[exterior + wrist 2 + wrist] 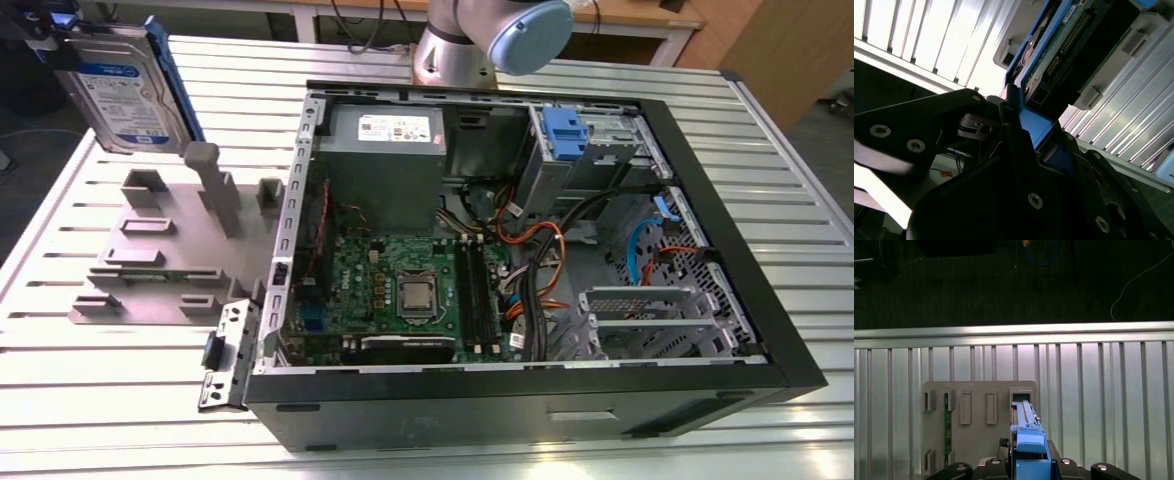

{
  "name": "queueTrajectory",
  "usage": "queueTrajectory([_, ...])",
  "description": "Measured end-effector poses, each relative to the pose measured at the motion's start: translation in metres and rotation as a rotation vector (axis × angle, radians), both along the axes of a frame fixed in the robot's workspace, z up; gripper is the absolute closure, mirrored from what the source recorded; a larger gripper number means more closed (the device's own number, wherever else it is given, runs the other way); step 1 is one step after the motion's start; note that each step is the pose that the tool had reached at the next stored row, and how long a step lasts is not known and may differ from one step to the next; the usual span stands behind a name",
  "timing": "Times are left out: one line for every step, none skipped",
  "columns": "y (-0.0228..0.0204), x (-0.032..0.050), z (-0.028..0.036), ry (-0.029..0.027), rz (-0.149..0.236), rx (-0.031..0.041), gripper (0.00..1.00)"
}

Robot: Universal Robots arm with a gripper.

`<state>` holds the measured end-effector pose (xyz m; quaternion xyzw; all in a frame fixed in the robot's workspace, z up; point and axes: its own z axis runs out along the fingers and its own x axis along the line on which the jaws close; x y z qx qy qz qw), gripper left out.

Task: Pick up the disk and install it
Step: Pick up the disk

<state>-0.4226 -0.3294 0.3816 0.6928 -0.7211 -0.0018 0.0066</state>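
Observation:
The disk (127, 90), a silver hard drive with a white-and-blue label and a blue rail, hangs upright at the exterior view's far left, just above the grey slotted stand (174, 240). My gripper (60, 35) is shut on its upper end. In the first wrist view I look down the disk's blue edge (1026, 437), gripper (1029, 467) clamped on both sides, over an open slot of the stand (979, 410). The second wrist view shows the black fingers (1009, 120) pressed on the blue rail (1034, 127), with the disk's circuit-board side (1064, 45) beyond.
An open black computer case (747, 260) lies on the ribbed metal table (107, 400), to the exterior view's right of the stand. Inside are a grey power supply (384, 130), a motherboard (400, 290), cables and a blue-fronted drive bay (561, 135). The arm's base (461, 50) stands behind the case.

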Motion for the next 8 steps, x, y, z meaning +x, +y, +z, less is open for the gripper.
queueTrajectory([0.0, 0.0, 0.0, 0.0, 0.0, 0.0, 0.64])
queueTrajectory([0.0, 0.0, 0.0002, 0.0002, 0.0, -0.0001, 0.64])
queueTrajectory([0.0, 0.0, 0.0004, 0.0003, 0.0, -0.0002, 0.64])
queueTrajectory([0.0, -0.0001, 0.0004, 0.0003, 0.0, -0.0002, 0.64])
queueTrajectory([0.0, -0.0001, 0.0004, 0.0003, 0.0, -0.0002, 0.64])
queueTrajectory([0.0, -0.0001, 0.0004, 0.0003, 0.001, -0.0001, 0.64])
queueTrajectory([0.0, -0.0001, 0.0003, 0.0003, 0.003, -0.0001, 0.64])
queueTrajectory([0.0, -0.0001, 0.0004, 0.0003, 0.005, -0.0001, 0.64])
